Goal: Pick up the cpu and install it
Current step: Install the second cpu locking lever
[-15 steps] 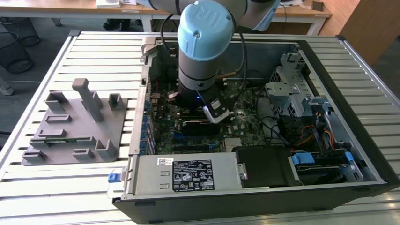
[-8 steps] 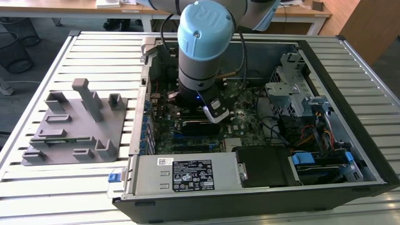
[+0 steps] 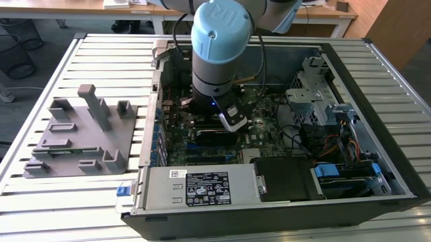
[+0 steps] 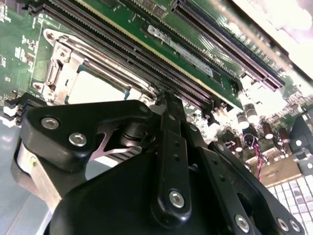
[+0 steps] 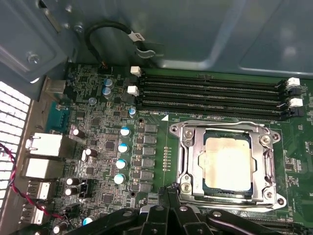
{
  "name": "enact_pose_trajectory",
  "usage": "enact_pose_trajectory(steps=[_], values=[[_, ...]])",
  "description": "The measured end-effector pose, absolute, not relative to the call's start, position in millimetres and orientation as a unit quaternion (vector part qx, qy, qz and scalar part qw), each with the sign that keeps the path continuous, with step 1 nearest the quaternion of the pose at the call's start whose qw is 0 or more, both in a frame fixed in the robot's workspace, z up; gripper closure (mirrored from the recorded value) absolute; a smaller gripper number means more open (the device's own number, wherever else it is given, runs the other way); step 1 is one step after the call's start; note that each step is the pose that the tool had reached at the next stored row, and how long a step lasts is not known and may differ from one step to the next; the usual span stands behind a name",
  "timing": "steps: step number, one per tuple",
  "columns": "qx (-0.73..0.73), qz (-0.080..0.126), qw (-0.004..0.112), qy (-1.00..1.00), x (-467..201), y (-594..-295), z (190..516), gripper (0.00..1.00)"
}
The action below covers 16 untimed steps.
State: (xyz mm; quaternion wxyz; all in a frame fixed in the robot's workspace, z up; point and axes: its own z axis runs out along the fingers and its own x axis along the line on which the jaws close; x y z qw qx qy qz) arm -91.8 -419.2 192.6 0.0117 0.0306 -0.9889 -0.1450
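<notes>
The cpu (image 5: 228,162), a flat square chip with a pale silvery top, lies inside the metal-framed socket (image 5: 184,147) on the green motherboard (image 5: 98,132). In the second wrist view the cpu (image 4: 93,88) shows just beyond the black gripper linkage. My gripper (image 5: 170,195) hangs low over the board beside the socket's edge, its black fingers (image 4: 166,105) pressed together with nothing between them. In the exterior view the arm (image 3: 215,55) reaches straight down into the open computer case (image 3: 350,60).
Black memory slots (image 5: 210,98) run alongside the socket, and capacitors (image 5: 120,164) and rear ports (image 5: 46,144) stand beside it. A drive cage (image 3: 313,98), cables (image 3: 336,131) and a power supply (image 3: 202,186) fill the case. A grey fixture plate (image 3: 81,133) lies on the slatted table (image 3: 67,206).
</notes>
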Motion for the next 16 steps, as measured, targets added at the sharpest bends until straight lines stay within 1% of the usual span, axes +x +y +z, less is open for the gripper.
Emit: enact_pose_trajectory(steps=[8, 16], values=[[0.031, -0.145, 0.012, -0.989, -91.9, -418.6, 193.9, 0.89], [0.031, -0.145, 0.012, -0.989, -92.1, -418.5, 203.4, 0.89]])
